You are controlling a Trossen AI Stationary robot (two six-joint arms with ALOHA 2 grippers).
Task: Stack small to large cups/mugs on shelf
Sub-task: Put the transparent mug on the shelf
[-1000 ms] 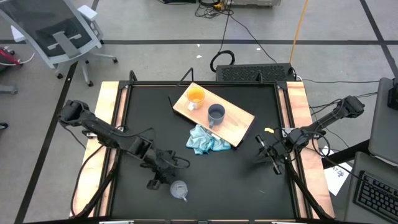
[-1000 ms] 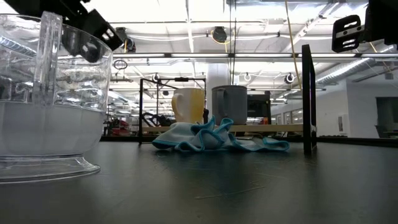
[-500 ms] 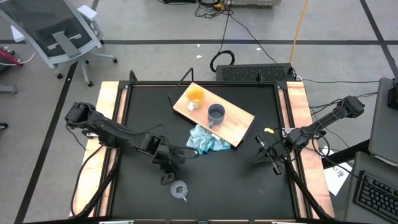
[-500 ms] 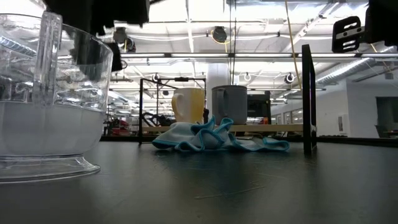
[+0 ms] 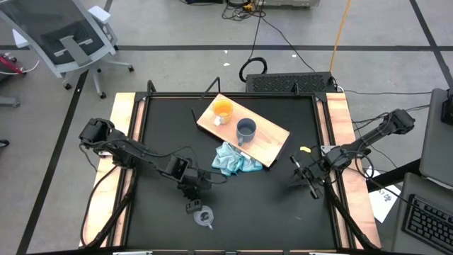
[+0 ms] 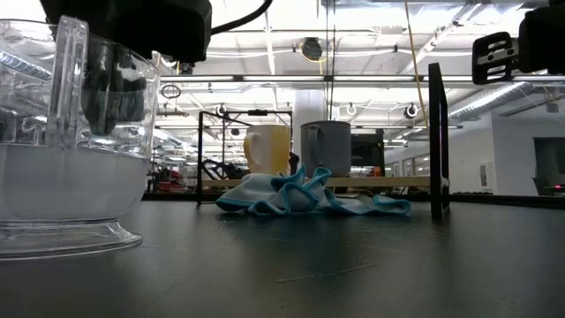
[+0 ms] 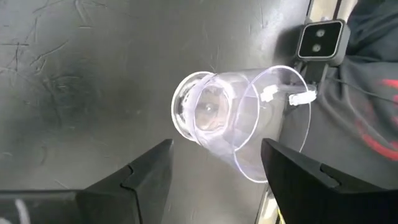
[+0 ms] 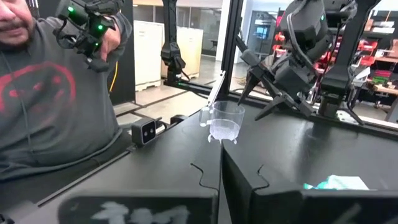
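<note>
Left gripper (image 5: 192,206) hangs over the clear cup (image 5: 204,217) with its fingers (image 7: 146,180) spread wide and nothing between them, cup showing in the gap in the left wrist view. The cup stands upright near the front edge of the desk (image 5: 283,212), a bit left of middle, well apart from the shelf (image 5: 272,134). Main risk: a descent slightly off centre, so one finger lands on the rim and tips or skids the cup toward the front edge, where there is little room to spare. See-through plastic looks light and slick (a judgement), so a pinch high on the wall could squirt it out as the fingers close. The cup's handle could also foul a finger if the wrist is not turned to clear it. Long axis vertical, mouth up, wider at the rim than at the foot; the handle seems to point toward the front edge, though I can't fix that exactly. Orange mug (image 5: 222,110) and grey-blue mug (image 5: 245,129) sit upright on the shelf toward the back middle, side by side, not nested — blue cloth (image 5: 233,160) lies against the shelf's near edge. Right gripper (image 5: 307,175) waits closed and empty near the right edge.
</note>
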